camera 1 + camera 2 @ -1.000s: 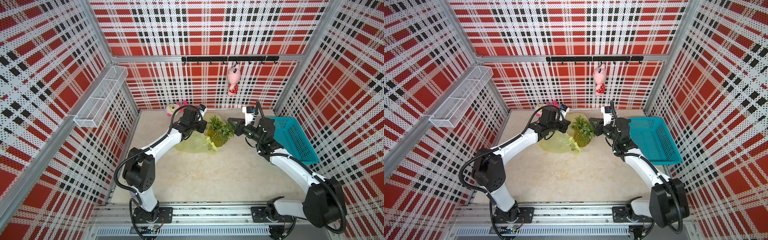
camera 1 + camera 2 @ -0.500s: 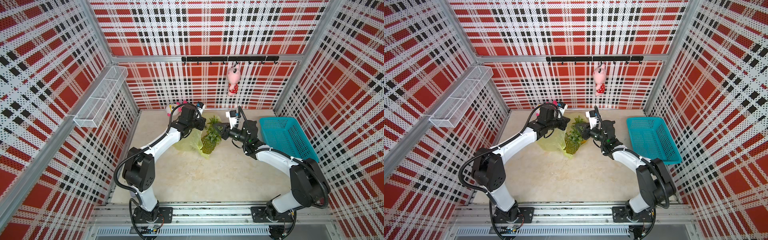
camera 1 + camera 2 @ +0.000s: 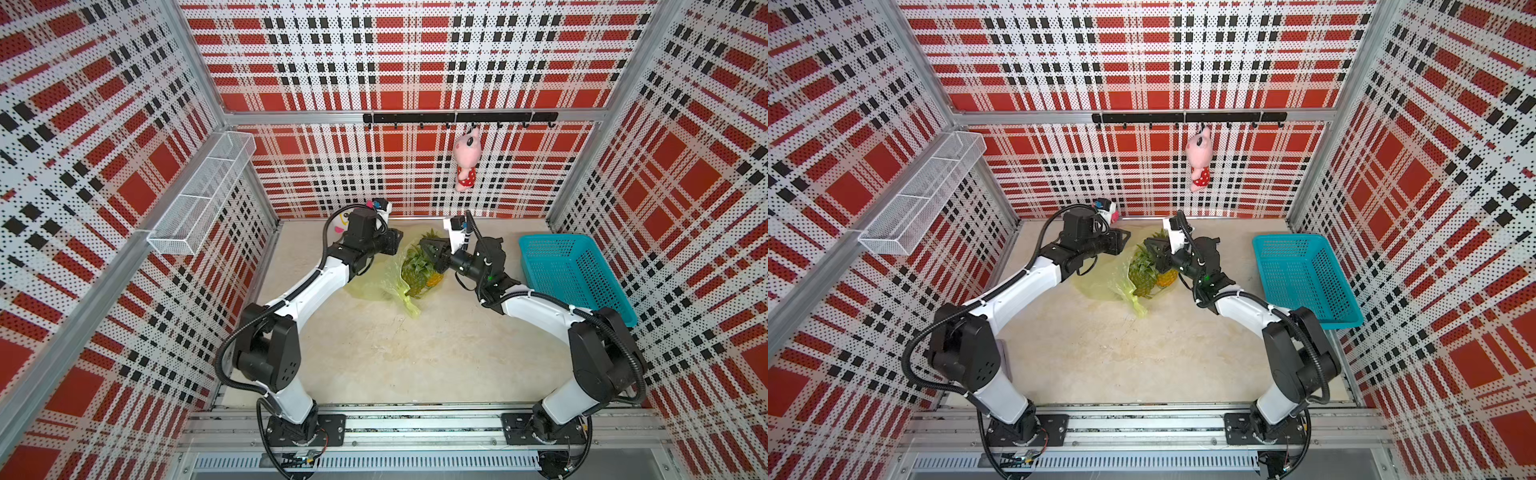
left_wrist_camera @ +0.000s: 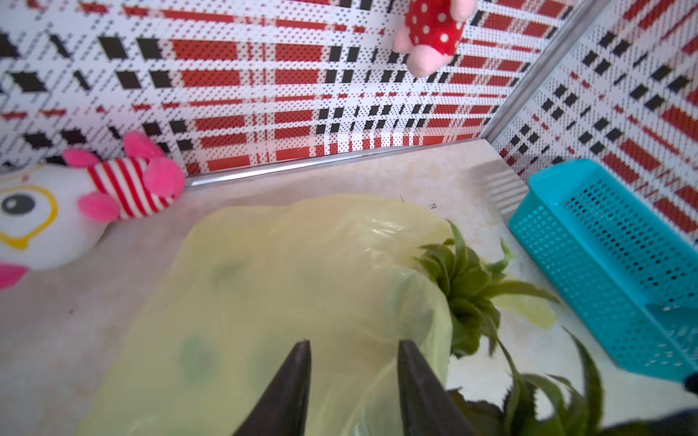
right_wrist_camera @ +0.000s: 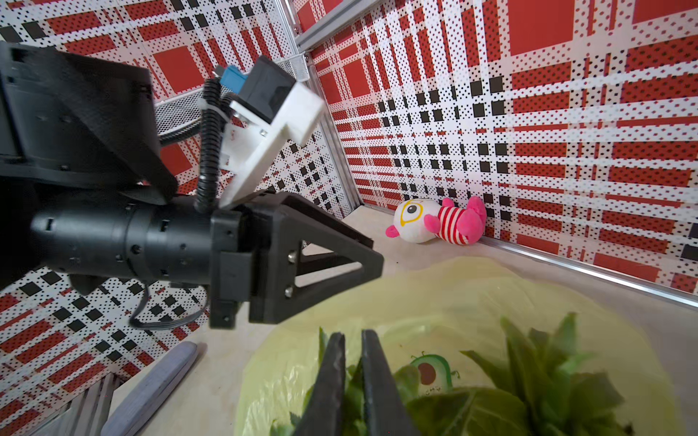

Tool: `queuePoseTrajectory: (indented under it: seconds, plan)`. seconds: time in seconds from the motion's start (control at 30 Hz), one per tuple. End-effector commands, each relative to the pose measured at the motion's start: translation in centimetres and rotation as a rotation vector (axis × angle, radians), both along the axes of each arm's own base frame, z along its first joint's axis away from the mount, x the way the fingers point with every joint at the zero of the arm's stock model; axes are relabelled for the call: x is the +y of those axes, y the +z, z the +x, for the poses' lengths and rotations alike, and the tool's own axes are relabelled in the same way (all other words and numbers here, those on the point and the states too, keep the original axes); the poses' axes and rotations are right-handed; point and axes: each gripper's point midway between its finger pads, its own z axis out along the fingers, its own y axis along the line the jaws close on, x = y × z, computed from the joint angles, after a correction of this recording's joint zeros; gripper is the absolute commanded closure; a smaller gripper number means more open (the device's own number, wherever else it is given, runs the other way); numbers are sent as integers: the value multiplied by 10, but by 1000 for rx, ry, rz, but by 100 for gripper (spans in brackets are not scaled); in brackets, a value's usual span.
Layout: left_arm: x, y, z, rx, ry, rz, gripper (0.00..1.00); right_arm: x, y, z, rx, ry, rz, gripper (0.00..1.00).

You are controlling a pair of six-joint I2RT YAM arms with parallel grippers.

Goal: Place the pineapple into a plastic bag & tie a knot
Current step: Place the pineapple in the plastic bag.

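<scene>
Centrally, the right gripper (image 5: 353, 338) is clamped on the crown of the pineapple (image 3: 417, 270); the plastic bag (image 3: 372, 286) lies toward the left gripper (image 4: 353, 345), whose jaws stand apart.

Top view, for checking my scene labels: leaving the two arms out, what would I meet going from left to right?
wire mesh shelf on the wall → yellow-green plastic bag → pineapple → turquoise mesh basket

the pineapple (image 3: 419, 270) is held upright at the plastic bag (image 3: 372, 286); the basket (image 3: 565, 266) stands well right, the plush toy (image 4: 45, 219) behind left.
</scene>
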Motion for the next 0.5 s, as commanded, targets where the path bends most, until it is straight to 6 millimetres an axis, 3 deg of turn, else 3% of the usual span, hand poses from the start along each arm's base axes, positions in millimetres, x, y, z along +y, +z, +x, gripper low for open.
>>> queuePoseTrajectory:
  seconds: [0.0, 0.1, 0.2, 0.37, 0.47]
  plan:
    - [46, 29, -16, -38, 193, -75, 42, 8, 36, 2, -120, 7, 66, 100]
    - [74, 25, -48, -14, 290, -143, 27, 17, 33, 7, -111, 29, 68, 100]
    - [78, 10, -83, 32, 313, -227, 21, 23, 31, 13, -105, 37, 67, 100]
    - [46, -18, -123, 112, 265, -420, 14, 33, 21, 21, -83, 52, 60, 100]
    - [24, -24, -131, 129, 228, -513, 13, 40, 16, 21, -73, 61, 45, 100]
